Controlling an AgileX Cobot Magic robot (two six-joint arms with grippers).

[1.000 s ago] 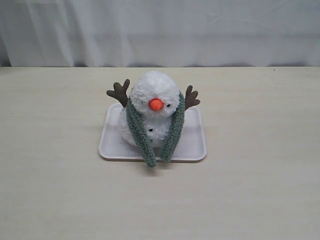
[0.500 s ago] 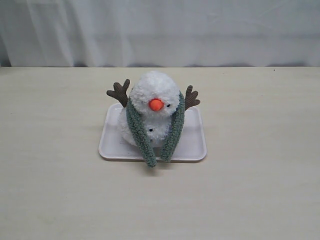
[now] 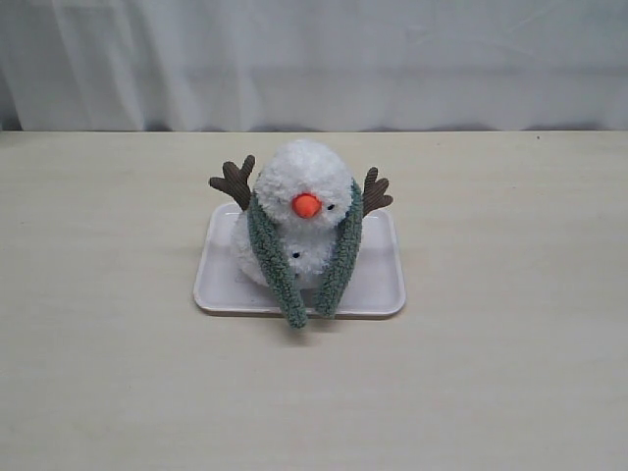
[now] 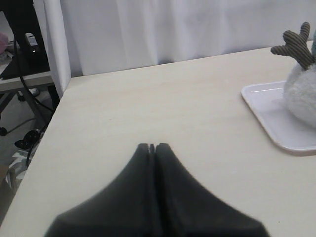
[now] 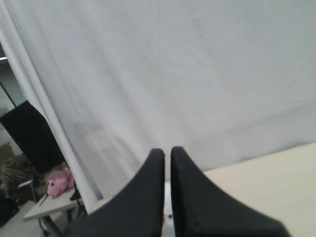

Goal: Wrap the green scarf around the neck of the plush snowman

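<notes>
The plush snowman [image 3: 304,177] sits on a white tray [image 3: 378,285], with its orange nose toward the camera and both twig arms raised. The green scarf [image 3: 267,257] lies around the back of the neck [image 3: 306,229]. Its two ends hang down the front, uncrossed, past the tray's front rim. Neither gripper shows in the exterior view. My left gripper [image 4: 153,146] is shut and empty over bare table, with the snowman [image 4: 302,94] and the tray [image 4: 269,106] off to one side. My right gripper [image 5: 167,150] is shut but for a thin slit, empty, and faces the curtain.
A white curtain [image 3: 314,59] hangs behind the beige table [image 3: 118,373]. The left wrist view shows the table's side edge [image 4: 44,138], with a dark stand and cables [image 4: 24,64] beyond it. A pink plush toy [image 5: 57,181] lies on a side table.
</notes>
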